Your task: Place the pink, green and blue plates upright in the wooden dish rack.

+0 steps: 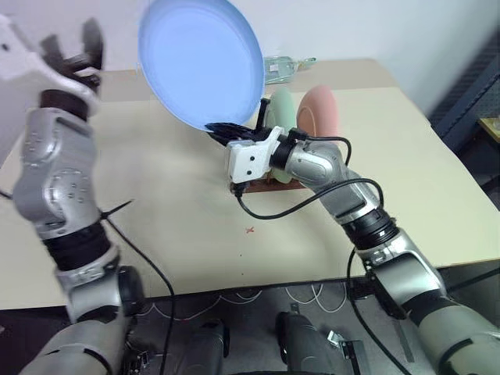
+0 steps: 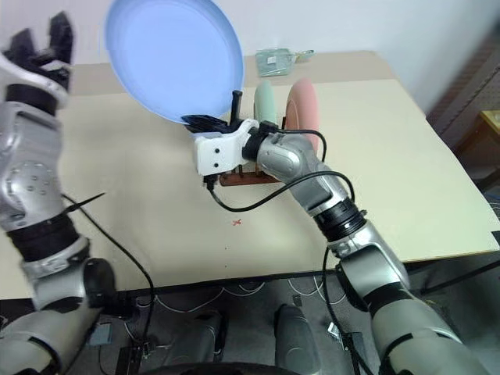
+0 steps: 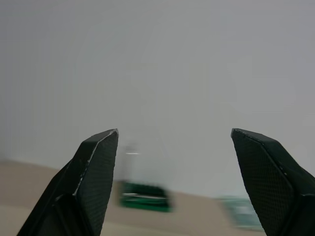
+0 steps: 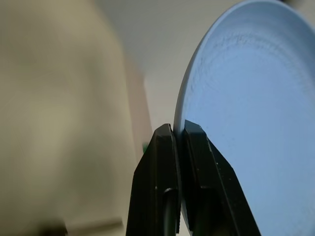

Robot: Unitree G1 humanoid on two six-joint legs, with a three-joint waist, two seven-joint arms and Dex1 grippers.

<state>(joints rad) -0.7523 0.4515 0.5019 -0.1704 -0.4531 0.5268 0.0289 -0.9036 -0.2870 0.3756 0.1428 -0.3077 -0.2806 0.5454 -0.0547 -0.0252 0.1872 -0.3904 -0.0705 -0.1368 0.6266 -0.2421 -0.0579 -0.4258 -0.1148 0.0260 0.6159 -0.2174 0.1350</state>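
Right tool [image 2: 205, 121] sits nearest, in front of the wooden dish rack [image 2: 248, 176], fingers pinched tight on the lower rim of the blue plate [image 2: 173, 56]. Plate is held up in the air, roughly upright, face toward the camera, above and to the left of the rack, not touching it. Right wrist view confirms it: both black fingers [image 4: 156, 162] clamp the plate edge with no gap.

Rack stands on the beige table [image 2: 406, 172], partly hidden behind the right tool. Green plate [image 2: 266, 103] and pink plate [image 2: 303, 103] stand upright in it, side by side, pink on the right.

Left tool [image 1: 74, 48] is raised well left of the rack, fingers [image 3: 93, 172] spread wide, holding nothing.

Behind the rack, at the table's far edge, a green box [image 2: 275, 58]; contents too blurred to tell.
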